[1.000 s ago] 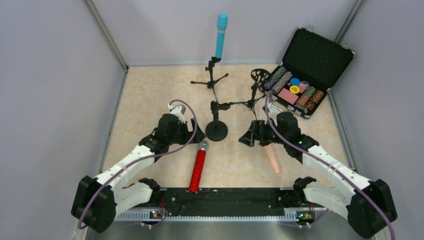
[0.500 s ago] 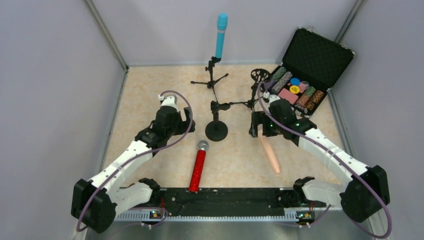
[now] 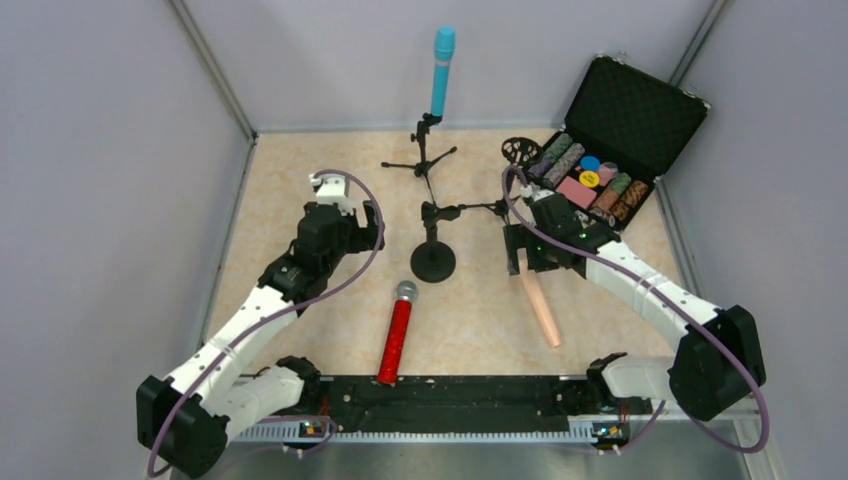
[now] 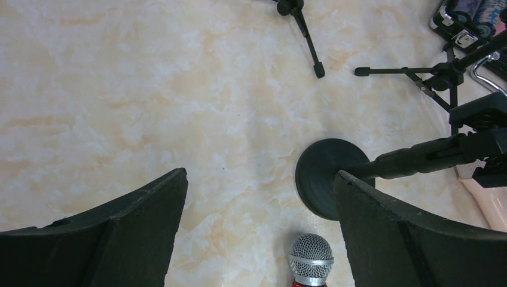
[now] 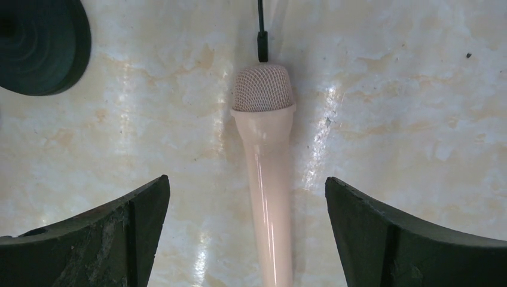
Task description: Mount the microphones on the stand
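Risk: our right gripper (image 5: 245, 200) hangs wide open over the glossy pale peach microphone (image 5: 266, 173), which lies flat; we judge a pinch near its head could roll it away.
Left gripper (image 4: 260, 179): spread, empty, above the glittery red microphone (image 3: 397, 335).
Teal-blue microphone (image 3: 441, 65): already on the black tripod stand (image 3: 422, 160).
Change: a second ago, both wrists sat nearer us.

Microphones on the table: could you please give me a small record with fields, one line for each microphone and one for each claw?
teal microphone: upright, clipped on the tripod stand
red microphone: lying on the table, head toward the round-base stand
peach microphone: lying on the table, not attached
left claw: open, empty, above the table
right claw: open, above the peach microphone, not gripping it
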You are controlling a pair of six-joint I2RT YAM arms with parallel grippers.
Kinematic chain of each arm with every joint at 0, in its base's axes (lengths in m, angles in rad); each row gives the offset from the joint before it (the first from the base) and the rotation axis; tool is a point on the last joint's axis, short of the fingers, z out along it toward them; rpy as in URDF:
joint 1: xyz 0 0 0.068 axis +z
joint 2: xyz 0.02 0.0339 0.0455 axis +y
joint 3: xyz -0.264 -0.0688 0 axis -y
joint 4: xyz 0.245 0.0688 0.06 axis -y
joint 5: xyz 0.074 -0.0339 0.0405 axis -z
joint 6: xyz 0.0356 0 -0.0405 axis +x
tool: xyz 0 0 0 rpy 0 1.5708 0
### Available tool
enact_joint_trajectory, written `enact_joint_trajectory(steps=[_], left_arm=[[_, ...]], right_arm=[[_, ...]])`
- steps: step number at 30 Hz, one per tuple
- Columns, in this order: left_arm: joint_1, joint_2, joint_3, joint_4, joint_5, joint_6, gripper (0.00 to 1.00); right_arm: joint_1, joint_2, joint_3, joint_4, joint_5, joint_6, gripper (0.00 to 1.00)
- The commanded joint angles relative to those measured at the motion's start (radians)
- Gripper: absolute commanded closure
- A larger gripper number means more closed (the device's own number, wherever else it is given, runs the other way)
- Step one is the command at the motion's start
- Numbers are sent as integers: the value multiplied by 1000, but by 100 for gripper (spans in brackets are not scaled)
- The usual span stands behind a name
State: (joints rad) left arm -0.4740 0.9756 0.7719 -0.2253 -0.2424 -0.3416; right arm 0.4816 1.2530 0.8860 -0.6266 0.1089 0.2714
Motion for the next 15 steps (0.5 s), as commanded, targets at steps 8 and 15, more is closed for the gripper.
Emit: enact_joint_trajectory(steps=[8,15], left_arm=[[2,9,156,157,116,178,3],[2,119,347,130,216,206,2]], right_arm=[[-141,-6,182,117,-228,8,1],[-308,12,180,319,-547,166,1]])
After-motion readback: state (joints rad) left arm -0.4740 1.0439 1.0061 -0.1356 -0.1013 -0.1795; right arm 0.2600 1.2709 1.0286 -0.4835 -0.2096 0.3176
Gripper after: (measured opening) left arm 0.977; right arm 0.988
